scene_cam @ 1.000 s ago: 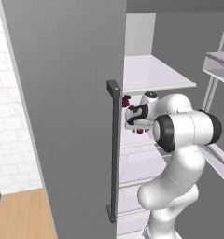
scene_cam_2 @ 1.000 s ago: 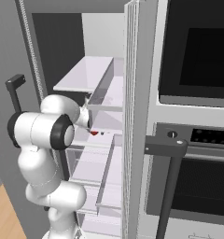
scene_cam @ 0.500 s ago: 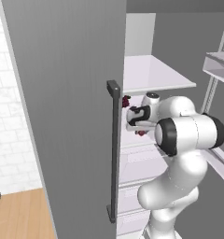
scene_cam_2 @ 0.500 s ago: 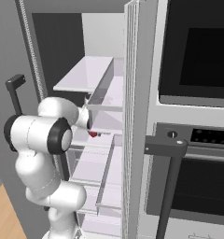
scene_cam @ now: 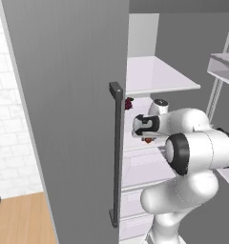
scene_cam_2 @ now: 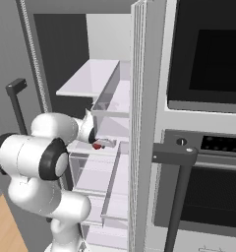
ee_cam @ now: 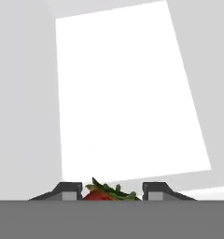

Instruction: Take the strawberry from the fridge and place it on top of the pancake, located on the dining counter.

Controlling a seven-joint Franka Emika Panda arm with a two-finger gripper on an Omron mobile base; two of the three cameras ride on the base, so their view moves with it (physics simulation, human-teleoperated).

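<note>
Now I see my arm bent at the elbow, reaching into the open fridge [scene_cam: 78,95]; the gripper [ee_cam: 111,192] pinches the strawberry [ee_cam: 104,193] between its fingertips [ee_cam: 69,191], at 6 o'clock of the hand view, over a white shelf [ee_cam: 128,102].

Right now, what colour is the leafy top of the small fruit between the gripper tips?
Green, on the small red strawberry; the hand view shows it best.

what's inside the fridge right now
White shelves and clear drawers, the gripper shut on the strawberry, and a maroon lump. The arm hides part of the fridge beside the strawberry.
</note>
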